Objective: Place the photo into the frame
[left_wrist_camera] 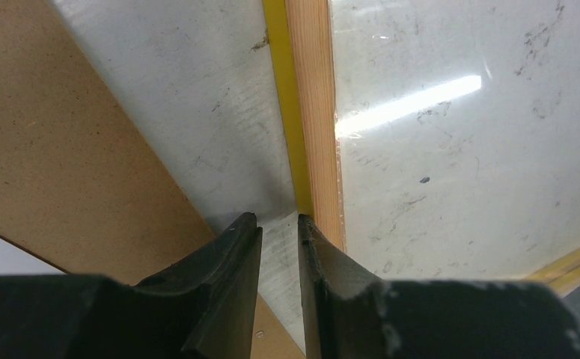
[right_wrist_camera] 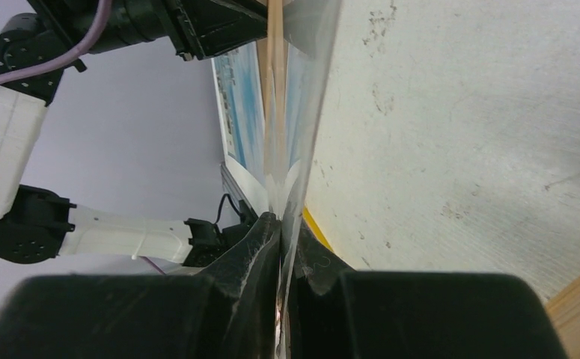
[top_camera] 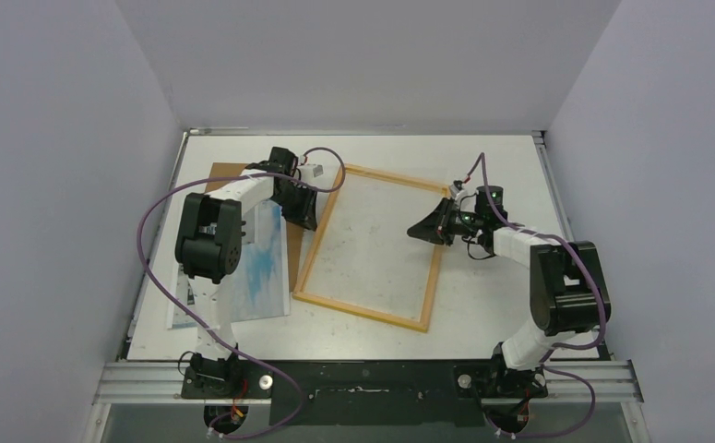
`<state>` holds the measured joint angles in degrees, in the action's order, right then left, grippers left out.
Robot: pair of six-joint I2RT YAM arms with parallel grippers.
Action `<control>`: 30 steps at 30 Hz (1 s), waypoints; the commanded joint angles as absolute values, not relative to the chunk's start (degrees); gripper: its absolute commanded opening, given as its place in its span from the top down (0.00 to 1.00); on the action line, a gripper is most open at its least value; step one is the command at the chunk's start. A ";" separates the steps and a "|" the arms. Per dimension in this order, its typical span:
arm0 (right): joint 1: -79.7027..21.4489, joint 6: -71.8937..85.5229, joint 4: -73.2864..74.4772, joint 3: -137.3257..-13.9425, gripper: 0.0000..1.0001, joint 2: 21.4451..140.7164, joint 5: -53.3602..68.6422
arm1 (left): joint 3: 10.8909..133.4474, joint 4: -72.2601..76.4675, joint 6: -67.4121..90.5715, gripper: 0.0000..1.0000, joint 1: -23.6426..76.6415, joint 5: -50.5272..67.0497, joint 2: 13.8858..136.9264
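Note:
The frame (top_camera: 363,312) lies in the middle of the table with its pale wood back up, a clear pane (top_camera: 372,240) inside it. The photo (top_camera: 256,268), blue and white, lies face up at the left under the left arm. My left gripper (top_camera: 305,214) sits low at the frame's left rail (left_wrist_camera: 316,112). Its jaws (left_wrist_camera: 279,218) stand slightly apart over bare table, and the right fingertip touches the yellow edge. My right gripper (top_camera: 418,231) is at the right rail, shut (right_wrist_camera: 281,217) on the thin clear pane (right_wrist_camera: 305,149), seen edge-on.
A brown fibreboard panel (top_camera: 227,172) lies at the back left, partly under the photo and the left arm, close beside the left jaws (left_wrist_camera: 62,149). White walls close in the table on three sides.

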<state>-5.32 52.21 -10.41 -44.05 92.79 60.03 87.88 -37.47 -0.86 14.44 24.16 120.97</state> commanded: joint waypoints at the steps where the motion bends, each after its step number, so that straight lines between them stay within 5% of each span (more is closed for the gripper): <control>1: -4.86 45.27 -5.62 -46.69 0.95 94.29 60.06 | 88.29 -36.04 -1.49 0.76 14.51 24.57 117.42; 30: -2.83 41.89 -1.85 -47.22 0.95 95.57 57.76 | 89.30 -36.30 -1.22 0.76 15.31 25.05 117.68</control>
